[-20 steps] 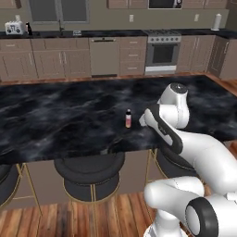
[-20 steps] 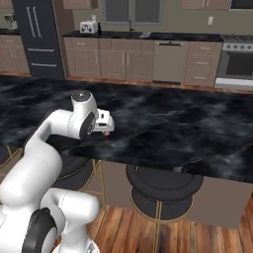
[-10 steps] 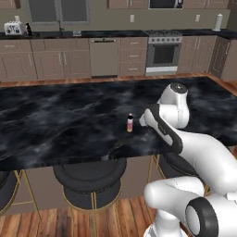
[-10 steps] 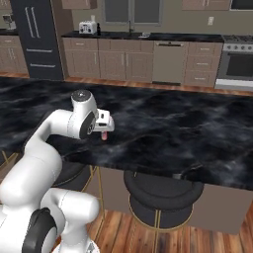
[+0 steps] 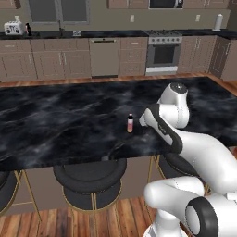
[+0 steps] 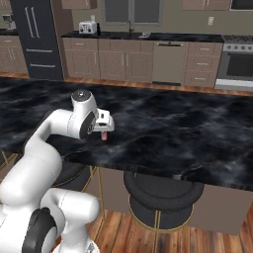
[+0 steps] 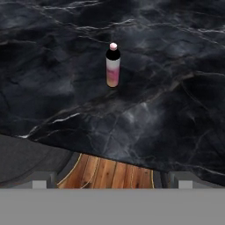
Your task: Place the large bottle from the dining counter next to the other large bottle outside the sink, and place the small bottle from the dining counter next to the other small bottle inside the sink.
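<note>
Near the front edge of the dining counter, a little right of its middle, the small bottle stands upright: pink-orange body, dark shoulder, pale pink cap. Over the last second the near part of the left base picture has slid slightly, counter, stools and bottle together, so the base appears to have crept rather than the bottle having moved. Against the counter's veining the bottle keeps its place. The gap between bottle and hand has narrowed a little in that time, which suggests the robot is lining up to pick the small bottle, the one meant for the sink; no grasp has begun.

Just right of the bottle, the gripper hovers low over the counter's front edge, near the bottle but apart from it. In the hand view the bottle sits ahead and above centre, with the two finger tips far apart at the bottom corners: the jaws are spread with nothing between them.

Further right, the arm rises from the base beside a black stool, folds at a high elbow over the counter, and bends back down and leftward to the wrist, the hand pointing across the counter at the bottle.
</note>
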Controlling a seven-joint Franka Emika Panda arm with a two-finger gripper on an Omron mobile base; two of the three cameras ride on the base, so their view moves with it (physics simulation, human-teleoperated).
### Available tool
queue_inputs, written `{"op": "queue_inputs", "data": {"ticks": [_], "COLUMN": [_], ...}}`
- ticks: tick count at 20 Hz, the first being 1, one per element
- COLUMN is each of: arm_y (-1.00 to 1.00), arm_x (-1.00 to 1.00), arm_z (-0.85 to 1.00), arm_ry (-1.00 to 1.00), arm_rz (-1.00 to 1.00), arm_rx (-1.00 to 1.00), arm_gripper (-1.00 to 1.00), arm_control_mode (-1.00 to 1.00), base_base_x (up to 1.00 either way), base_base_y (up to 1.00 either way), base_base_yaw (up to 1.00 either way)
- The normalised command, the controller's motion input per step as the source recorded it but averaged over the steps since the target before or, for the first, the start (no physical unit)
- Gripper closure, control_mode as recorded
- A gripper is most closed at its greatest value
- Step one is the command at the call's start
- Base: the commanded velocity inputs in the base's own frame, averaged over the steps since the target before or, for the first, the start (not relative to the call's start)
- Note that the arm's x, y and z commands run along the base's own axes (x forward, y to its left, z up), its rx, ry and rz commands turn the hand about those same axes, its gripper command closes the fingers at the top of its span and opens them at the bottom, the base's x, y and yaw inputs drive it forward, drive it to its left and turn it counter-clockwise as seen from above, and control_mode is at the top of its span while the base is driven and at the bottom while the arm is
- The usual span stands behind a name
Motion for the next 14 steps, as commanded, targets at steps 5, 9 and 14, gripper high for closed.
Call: {"op": "queue_inputs", "data": {"ticks": [5, 9, 14], "arm_y": [0.00, 0.00, 0.00], "arm_x": [0.02, 0.02, 0.09], "arm_z": [-0.02, 0.00, 0.00], "arm_ry": [0.00, 0.00, 0.00], "arm_rz": [0.00, 0.00, 0.00], "arm_rx": [0.01, 0.04, 0.05], "arm_gripper": [-1.00, -1.00, -1.00], "arm_control_mode": [-1.00, -1.00, -1.00], "base_base_x": [0.05, 0.00, 0.00], "base_base_y": [0.00, 0.00, 0.00], "base_base_yaw": [0.00, 0.00, 0.00]}}
